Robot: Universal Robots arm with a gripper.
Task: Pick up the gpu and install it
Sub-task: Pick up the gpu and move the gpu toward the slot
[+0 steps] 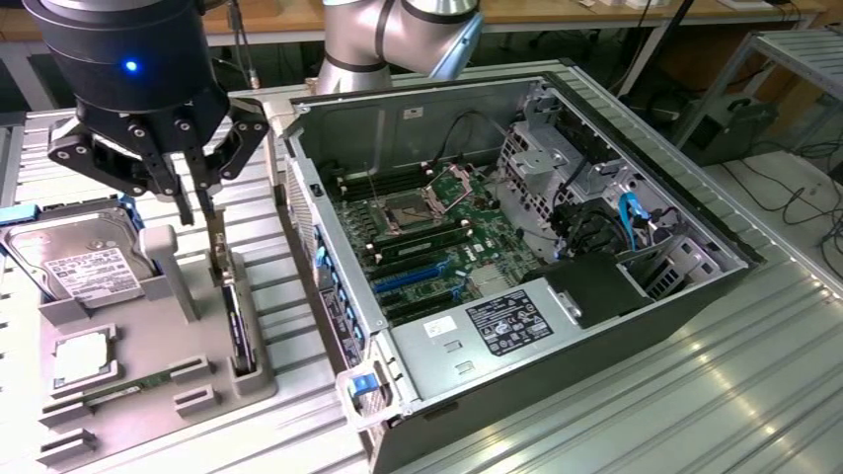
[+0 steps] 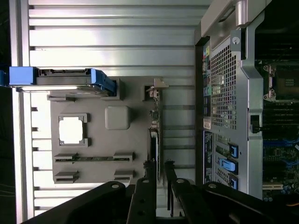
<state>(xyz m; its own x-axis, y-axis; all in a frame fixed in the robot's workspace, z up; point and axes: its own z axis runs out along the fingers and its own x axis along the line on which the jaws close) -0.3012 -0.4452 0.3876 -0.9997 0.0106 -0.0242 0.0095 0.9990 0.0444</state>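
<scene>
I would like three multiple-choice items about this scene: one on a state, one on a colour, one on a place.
1. The computer case is: A closed; B open; C upside down.
2. The hard drive has a carrier that is: A red; B yellow; C blue.
3. The gpu is: A on edge in the gray tray; B inside the case; C flat on the hard drive.
Key: 1 B, its motherboard shows; 2 C, blue rails flank the drive; 3 A, it stands in a tray slot.
</scene>
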